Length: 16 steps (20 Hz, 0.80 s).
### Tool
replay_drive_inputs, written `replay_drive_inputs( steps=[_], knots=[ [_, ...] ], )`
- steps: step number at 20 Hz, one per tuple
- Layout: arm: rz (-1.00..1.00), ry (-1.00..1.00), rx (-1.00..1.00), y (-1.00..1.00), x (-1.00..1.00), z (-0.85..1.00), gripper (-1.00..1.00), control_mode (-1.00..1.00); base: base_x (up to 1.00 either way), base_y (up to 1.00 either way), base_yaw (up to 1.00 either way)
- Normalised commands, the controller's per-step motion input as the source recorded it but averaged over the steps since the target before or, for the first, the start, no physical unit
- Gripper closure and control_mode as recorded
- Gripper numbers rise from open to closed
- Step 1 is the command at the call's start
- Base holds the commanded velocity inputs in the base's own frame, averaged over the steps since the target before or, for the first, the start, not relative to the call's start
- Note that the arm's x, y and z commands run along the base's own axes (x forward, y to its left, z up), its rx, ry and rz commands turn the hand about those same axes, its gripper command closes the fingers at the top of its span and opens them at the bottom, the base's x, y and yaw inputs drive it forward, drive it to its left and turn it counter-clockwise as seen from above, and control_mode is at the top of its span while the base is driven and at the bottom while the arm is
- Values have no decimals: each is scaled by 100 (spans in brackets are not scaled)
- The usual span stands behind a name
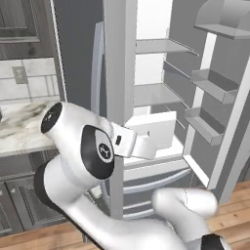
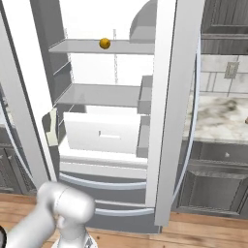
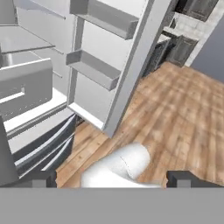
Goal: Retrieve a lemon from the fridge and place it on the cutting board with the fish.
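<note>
The fridge [image 2: 97,94] stands with its doors open and its white interior showing. A small yellow lemon [image 2: 104,43] sits on the upper shelf, toward the middle. In the hand view my gripper [image 3: 111,179] is open, its two dark fingertips [image 3: 39,177] wide apart with nothing between them. It looks past the fridge's white crisper drawer [image 3: 26,87] toward the open door and the floor. My arm's wrist [image 1: 124,141] hovers low in front of the fridge [image 1: 156,93], well below the lemon's shelf. The cutting board and the fish are out of view.
The open right door [image 1: 215,88] carries several bins and juts into the room. A marble counter [image 1: 19,129] over dark cabinets flanks the fridge on the left, another counter [image 2: 218,116] on the right. Wooden floor [image 3: 183,113] lies open before the fridge.
</note>
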Motion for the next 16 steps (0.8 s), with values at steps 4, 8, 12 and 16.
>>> replay_drive_inputs(
  steps=[4, 8, 12, 16],
  knots=[
    [3, 12, 39, -100, 12, 1, -100, -100, 0, 0, 0],
    [3, 18, 37, -100, 43, 0, -100, -100, 0, 0, 0],
    [3, 7, 37, -86, 48, -1, -100, -100, 0, 0, 0],
    [6, 0, 32, -41, 62, -18, -100, -100, 0, 0, 0]
  ],
)
